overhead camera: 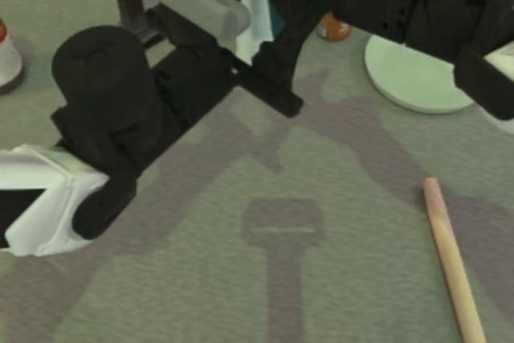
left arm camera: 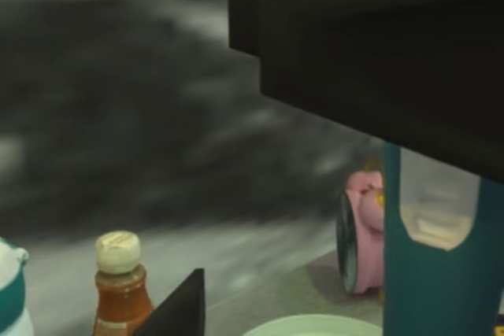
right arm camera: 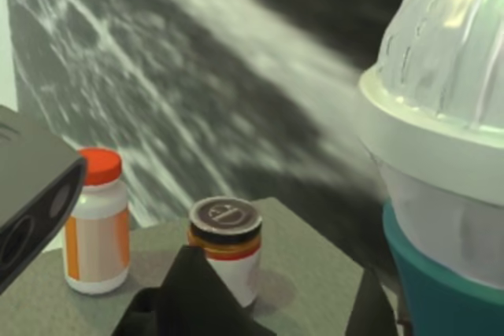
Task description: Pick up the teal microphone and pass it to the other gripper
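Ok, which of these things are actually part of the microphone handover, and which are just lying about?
In the job: teal microphone, left gripper, right gripper.
Lying about: wooden stick, pale plate, sauce bottle, pink toy, orange-capped bottle, dark-lidded jar.

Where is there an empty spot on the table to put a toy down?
The biggest bare patch of the table is the near middle, between the left arm's white base and the wooden stick. The far side is crowded: both arms meet there around the teal microphone, beside the pale round plate and the sauce bottle.
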